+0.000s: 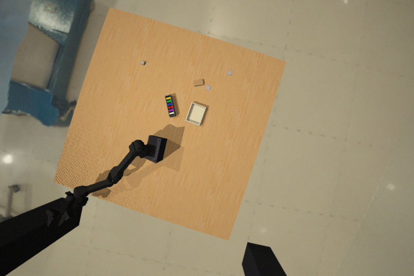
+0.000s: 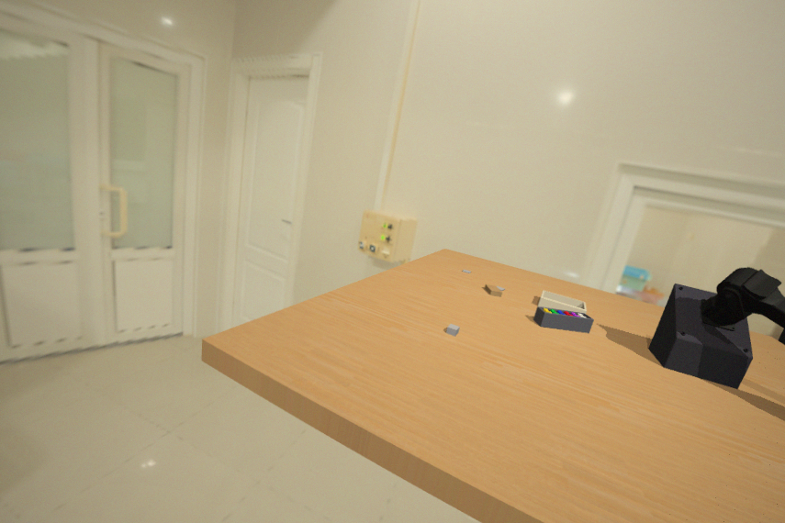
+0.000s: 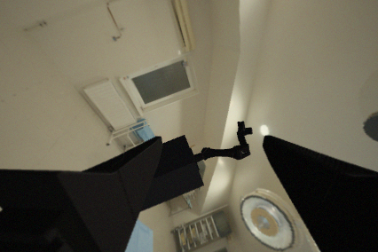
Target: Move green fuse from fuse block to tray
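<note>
The fuse block is a dark, narrow bar on the table, with a row of coloured fuses in its top. The green fuse sits in it, second from one end, between the yellow fuse and the blue fuse. The cream tray lies beside the block with a gap between them, and nothing shows inside it. My gripper is open and empty, far from the block, off the table's lower left edge in the top view. The exterior view does not show it.
The arm's dark base stands near the block and tray. A tan block and small grey pieces lie farther out. A large black box is beneath the gripper in the top view.
</note>
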Controlling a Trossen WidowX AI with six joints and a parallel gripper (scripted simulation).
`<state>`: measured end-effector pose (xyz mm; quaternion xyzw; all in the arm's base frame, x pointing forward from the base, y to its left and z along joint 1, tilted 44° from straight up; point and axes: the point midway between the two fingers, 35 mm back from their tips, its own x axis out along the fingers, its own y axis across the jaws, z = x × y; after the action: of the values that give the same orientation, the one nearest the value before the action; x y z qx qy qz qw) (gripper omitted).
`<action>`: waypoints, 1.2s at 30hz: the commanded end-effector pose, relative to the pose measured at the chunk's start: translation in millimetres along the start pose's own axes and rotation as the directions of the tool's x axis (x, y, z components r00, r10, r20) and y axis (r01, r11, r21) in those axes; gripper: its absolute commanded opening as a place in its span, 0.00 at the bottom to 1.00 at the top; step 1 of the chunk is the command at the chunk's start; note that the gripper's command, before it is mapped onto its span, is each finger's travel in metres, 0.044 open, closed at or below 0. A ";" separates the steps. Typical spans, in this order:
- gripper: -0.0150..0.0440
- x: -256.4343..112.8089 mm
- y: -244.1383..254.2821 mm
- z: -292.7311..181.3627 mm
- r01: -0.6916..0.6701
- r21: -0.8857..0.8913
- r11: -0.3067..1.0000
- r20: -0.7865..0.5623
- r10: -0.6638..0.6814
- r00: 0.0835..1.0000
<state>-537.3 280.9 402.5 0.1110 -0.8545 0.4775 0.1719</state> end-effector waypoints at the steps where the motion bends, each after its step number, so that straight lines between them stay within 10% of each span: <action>1: 0.89 0.2 -2.9 -0.8 0.005 -0.004 1.000 -0.003 -0.005 1.000; 13: 0.38 -12.8 -166.4 -35.0 0.253 -0.220 0.942 -0.133 -0.285 0.949; 36: 0.38 -199.7 -492.7 -36.0 0.556 -0.686 0.469 -0.224 -0.864 0.452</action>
<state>-217.9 88.0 711.4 0.2636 -0.7519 0.1440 0.5869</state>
